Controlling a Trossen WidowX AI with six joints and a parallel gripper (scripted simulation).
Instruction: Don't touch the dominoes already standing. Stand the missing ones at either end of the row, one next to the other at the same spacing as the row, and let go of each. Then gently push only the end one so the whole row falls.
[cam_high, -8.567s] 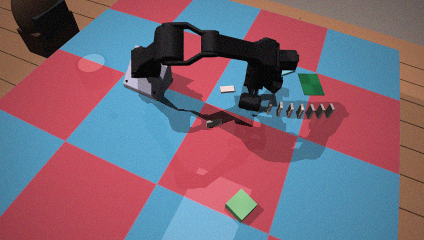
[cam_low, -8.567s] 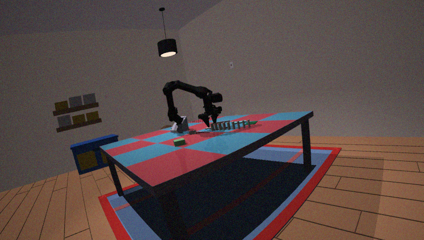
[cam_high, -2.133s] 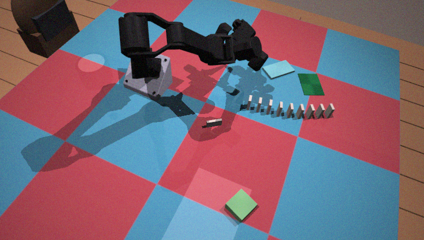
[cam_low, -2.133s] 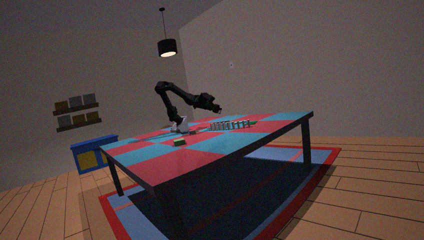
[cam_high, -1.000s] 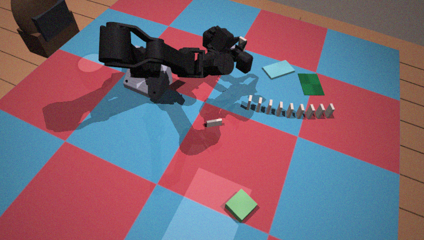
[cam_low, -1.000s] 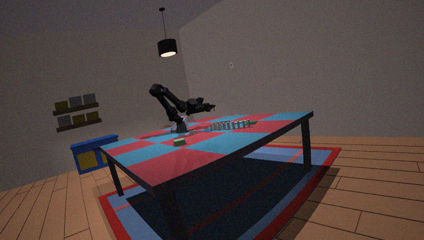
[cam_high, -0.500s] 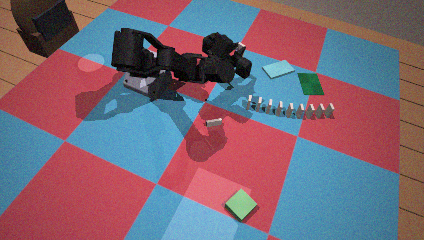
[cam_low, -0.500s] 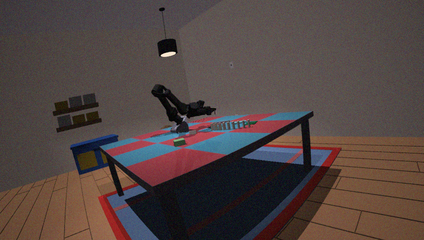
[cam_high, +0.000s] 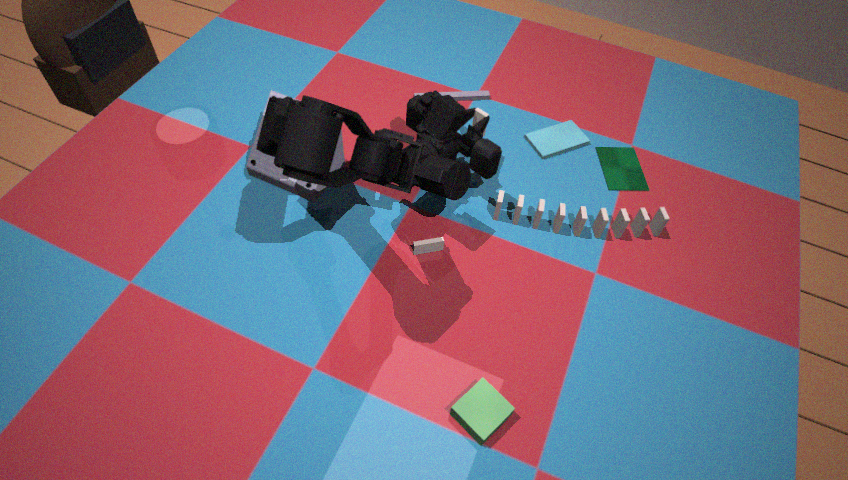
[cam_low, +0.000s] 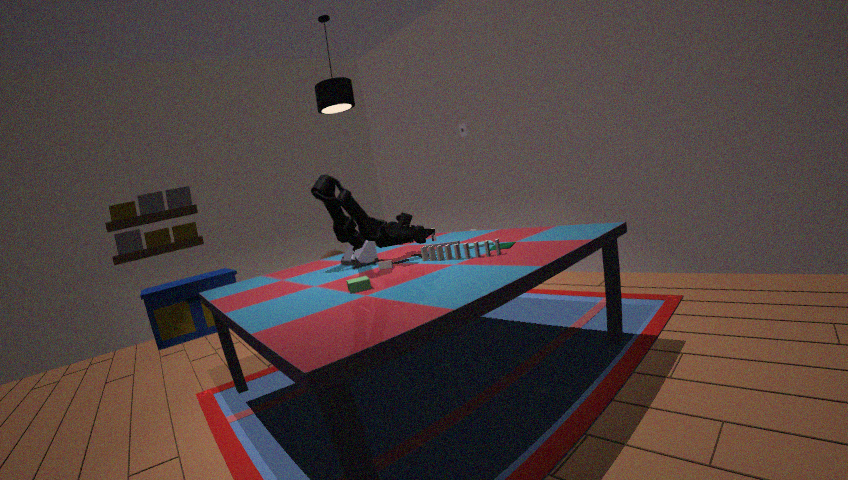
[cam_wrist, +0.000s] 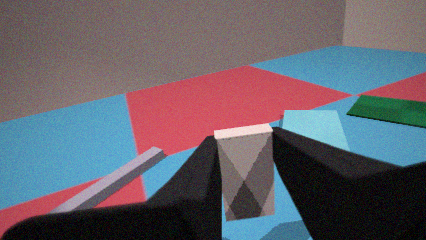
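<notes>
One pale, flat rectangular domino (cam_high: 479, 116) (cam_low: 433, 237) (cam_wrist: 245, 172) is held upright in my black, smooth-fingered gripper (cam_high: 477, 125) (cam_low: 432, 233) (cam_wrist: 242, 140), the two fingers clenched on its side edges. I cannot tell whether its bottom touches the table. Near it I see a thin, straight grey bar (cam_high: 473, 95) (cam_wrist: 112, 177), with sharp edges. A second pale domino (cam_high: 429, 245) (cam_low: 385, 265) is loose, resting low on the red part, apart from the row. Nine pale rectangular dominoes (cam_high: 581, 221) (cam_low: 457, 251) stand upright in a gently curved row, with gaps between them; the held one is apart from this row.

More outward there are a light-blue, thin slab (cam_high: 557, 139) (cam_wrist: 315, 127), a dark-green, mottled flat piece (cam_high: 622, 168) (cam_low: 507, 245) (cam_wrist: 392, 110) and, well apart from these, a light-green square block (cam_high: 482, 408) (cam_low: 359, 284). All these are on the red-and-blue checkered table (cam_high: 684, 404) (cam_low: 535, 261) (cam_wrist: 200, 100). Beyond it is the wooden plank floor (cam_high: 824, 285) (cam_low: 743, 368).
</notes>
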